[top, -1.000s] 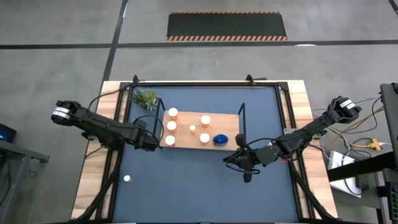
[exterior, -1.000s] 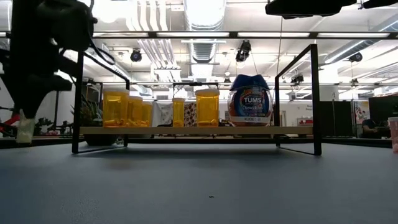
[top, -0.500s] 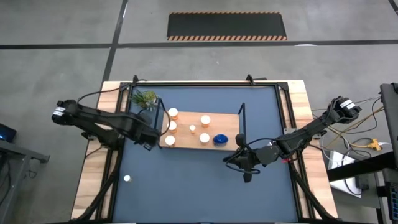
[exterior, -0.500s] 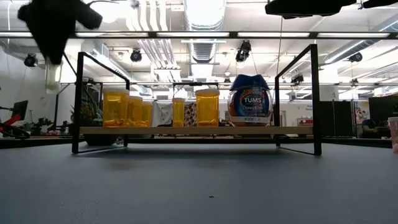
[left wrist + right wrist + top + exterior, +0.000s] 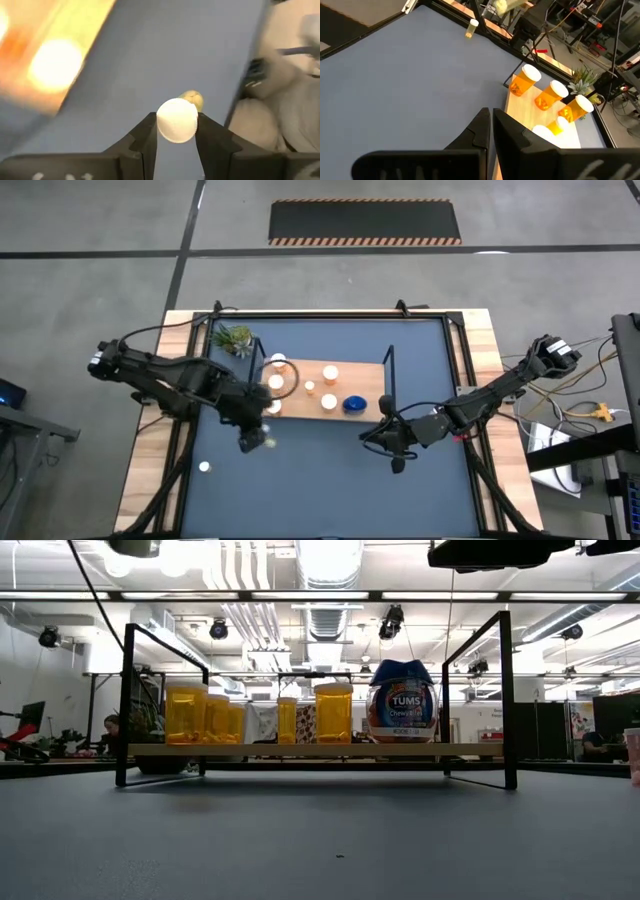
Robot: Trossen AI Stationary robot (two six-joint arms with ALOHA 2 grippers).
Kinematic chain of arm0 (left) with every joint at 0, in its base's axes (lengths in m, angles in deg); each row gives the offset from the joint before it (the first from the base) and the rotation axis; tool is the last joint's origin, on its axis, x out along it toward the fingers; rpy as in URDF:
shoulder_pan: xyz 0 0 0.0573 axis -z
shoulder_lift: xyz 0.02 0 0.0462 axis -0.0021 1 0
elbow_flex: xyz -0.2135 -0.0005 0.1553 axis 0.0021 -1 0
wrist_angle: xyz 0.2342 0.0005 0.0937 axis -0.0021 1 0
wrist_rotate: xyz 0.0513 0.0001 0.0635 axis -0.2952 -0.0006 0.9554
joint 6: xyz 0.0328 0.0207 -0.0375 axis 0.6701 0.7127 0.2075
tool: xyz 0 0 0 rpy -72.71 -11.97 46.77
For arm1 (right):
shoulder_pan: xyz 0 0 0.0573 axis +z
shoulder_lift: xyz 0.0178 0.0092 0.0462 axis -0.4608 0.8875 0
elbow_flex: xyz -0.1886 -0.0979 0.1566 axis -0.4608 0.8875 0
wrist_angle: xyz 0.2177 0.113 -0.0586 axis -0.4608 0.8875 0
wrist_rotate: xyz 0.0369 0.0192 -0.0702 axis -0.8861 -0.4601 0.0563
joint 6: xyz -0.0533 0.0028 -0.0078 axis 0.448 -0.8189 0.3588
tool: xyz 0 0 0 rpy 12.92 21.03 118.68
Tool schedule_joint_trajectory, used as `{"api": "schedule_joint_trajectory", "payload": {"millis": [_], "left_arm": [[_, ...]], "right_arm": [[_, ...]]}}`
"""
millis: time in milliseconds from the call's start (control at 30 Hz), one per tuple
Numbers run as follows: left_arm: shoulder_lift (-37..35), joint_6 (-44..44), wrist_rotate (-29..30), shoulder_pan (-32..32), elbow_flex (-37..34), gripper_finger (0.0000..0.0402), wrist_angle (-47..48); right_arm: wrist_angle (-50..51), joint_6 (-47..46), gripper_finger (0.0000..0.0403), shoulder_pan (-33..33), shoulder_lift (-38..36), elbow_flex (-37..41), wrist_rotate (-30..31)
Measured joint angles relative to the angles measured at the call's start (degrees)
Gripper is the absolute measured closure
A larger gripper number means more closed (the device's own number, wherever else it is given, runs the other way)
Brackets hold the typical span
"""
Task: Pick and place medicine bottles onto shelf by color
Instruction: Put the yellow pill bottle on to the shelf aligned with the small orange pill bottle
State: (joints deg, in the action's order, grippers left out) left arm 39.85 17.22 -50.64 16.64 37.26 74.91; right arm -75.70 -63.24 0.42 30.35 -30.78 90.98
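Observation:
The shelf (image 5: 300,370) is a light-wood board with black wire ends, standing mid-mat. On it stand several orange bottles with white caps (image 5: 275,382) and one blue bottle (image 5: 354,404); the low view shows them in a row (image 5: 333,712). One small bottle (image 5: 204,467) stands alone on the mat near the left front. My left gripper (image 5: 255,442) hangs in front of the shelf's left end, shut on a small white-capped bottle (image 5: 176,120). My right gripper (image 5: 397,460) is shut and empty, well above the mat in front of the shelf's right end. My left gripper pinches the small bottle between its two fingers (image 5: 145,140), one on each side of the white cap (image 5: 176,112). The cap faces the wrist camera and the yellowish body (image 5: 194,99) points away, along the fingers. The bottle is lifted clear of the mat.
A small green plant (image 5: 235,338) stands at the mat's far left corner, beside the shelf. The dark-blue mat (image 5: 320,480) is bare in front of the shelf apart from the lone bottle (image 5: 471,27). Black frame rails run along the table's sides.
My left gripper, shut on the small bottle, has risen from beside the shelf's left end, climbing out of the top of the low view. It has also swung toward the table's near edge. The right arm has kept still.

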Motion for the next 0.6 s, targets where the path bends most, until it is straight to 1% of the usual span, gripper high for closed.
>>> {"api": "schedule_joint_trajectory", "payload": {"millis": [100,200,333,467,600], "left_arm": [[2.41,9.75,0.04,-0.39,0.69,0.0305,-8.16],[5.79,17.42,0.56,-1.75,3.85,0.0305,-10.78],[10.53,25.24,6.91,-4.2,9.88,0.0305,-10.79],[14.67,34.91,13.52,-7.02,15.64,0.0305,-9.66],[17.32,42.97,19.67,-10.82,19.05,0.0305,-8.29]], "right_arm": [[0.0,0.12,0.039,0.0,0.0,0.0,0.0],[0.2,0.22,0.039,0.0,0.0,0.0,-0.01],[0.41,0.27,0.039,0.0,0.0,0.0,0.0],[0.6,0.25,0.039,0.0,-0.01,0.0,-0.02],[1.25,0.25,0.039,0.02,-0.02,0.0,-0.02]]}}
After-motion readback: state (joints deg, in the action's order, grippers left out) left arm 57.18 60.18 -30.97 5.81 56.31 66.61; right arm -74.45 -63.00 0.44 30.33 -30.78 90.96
